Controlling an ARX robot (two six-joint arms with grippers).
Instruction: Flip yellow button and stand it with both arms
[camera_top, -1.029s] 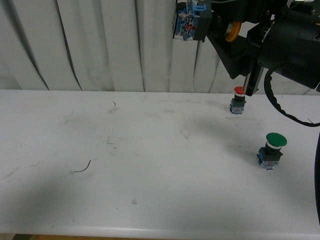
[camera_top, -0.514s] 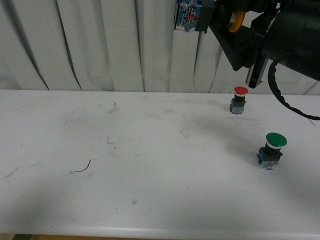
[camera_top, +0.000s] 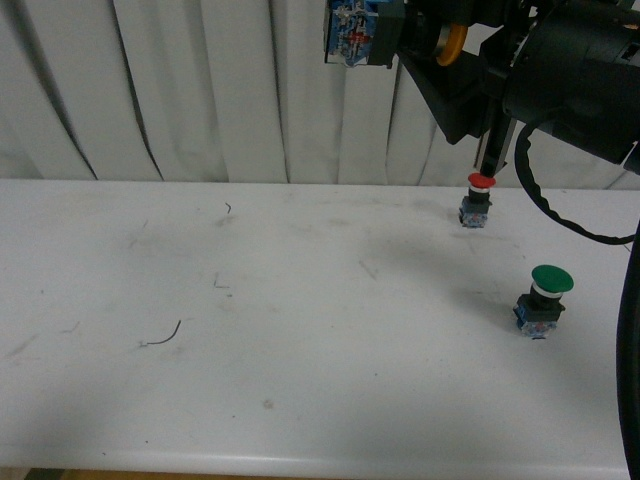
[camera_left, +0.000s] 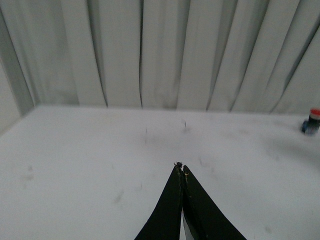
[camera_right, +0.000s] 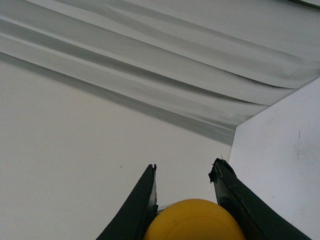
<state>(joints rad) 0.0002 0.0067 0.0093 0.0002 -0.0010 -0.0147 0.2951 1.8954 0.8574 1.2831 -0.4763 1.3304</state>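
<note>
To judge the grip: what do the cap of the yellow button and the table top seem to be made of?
The cap of the yellow button looks like smooth matte plastic: even colour, soft shading, no sharp glare. The table top looks like hard white laminate or plastic, with dark scuffs; I cannot tell which.

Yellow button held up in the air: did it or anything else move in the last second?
The right gripper, clamped on the small yellow-capped push button with a blue block base, carried it leftward and slightly up. The red-capped button and green-capped button on the white table stayed put.
</note>
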